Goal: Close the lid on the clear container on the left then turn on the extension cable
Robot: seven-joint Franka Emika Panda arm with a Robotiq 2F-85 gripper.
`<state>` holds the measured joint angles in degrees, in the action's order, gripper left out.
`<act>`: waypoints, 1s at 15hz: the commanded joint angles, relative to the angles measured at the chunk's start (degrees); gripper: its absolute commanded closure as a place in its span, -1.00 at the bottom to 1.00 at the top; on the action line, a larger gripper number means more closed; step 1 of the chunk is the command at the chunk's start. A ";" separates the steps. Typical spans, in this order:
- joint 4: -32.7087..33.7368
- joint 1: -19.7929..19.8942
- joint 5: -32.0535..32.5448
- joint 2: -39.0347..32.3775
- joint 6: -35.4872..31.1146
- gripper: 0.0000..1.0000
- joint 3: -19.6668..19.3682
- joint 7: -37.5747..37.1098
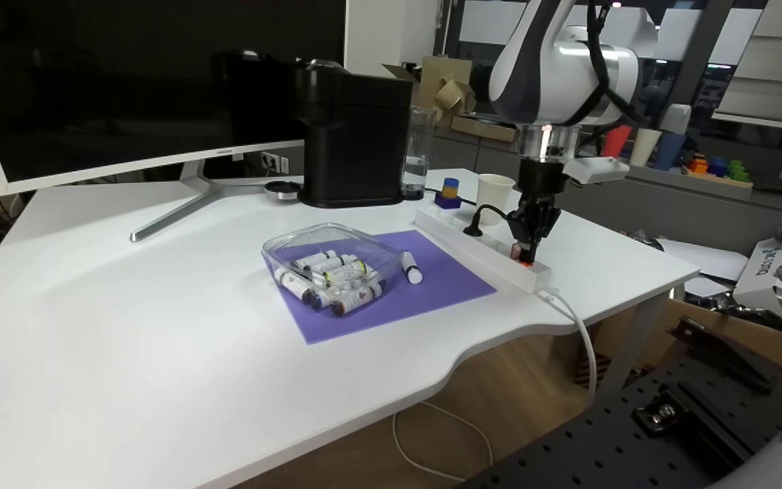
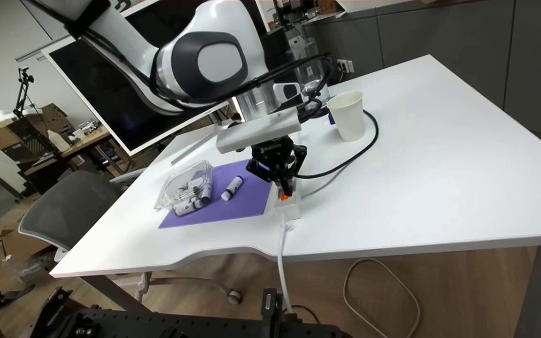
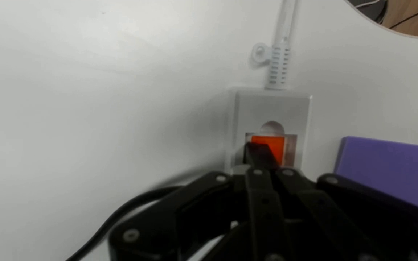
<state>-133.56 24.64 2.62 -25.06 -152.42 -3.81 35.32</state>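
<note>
To the left in both exterior views, the clear container [image 1: 323,238] sits by the purple mat's [image 1: 452,272] left edge. Rightward, the extension cable [image 1: 482,255] points lengthwise at the table's [image 1: 160,326] near edge, its orange switch [image 3: 276,145] just under your gripper [image 1: 529,255], fingers together; upward seems the move.

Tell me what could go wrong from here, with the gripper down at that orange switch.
In the wrist view the shut gripper overlaps one corner of the orange switch, so a push might slip off without flipping it.
Pressing at an angle could shift the extension cable, perhaps tugging the black cord plugged into it.
That cord bends close beside the white cup in an exterior view, so a tug might tip the cup over.
</note>
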 commanded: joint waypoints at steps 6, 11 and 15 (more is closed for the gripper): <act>-11.74 -7.23 5.09 16.79 2.11 1.00 -0.84 2.17; -13.54 -12.56 15.97 27.42 6.92 0.22 -3.59 -7.42; -12.37 -13.34 19.10 32.92 12.01 -0.34 -3.59 -10.69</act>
<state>-145.55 12.29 18.80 3.31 -143.53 -6.56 28.58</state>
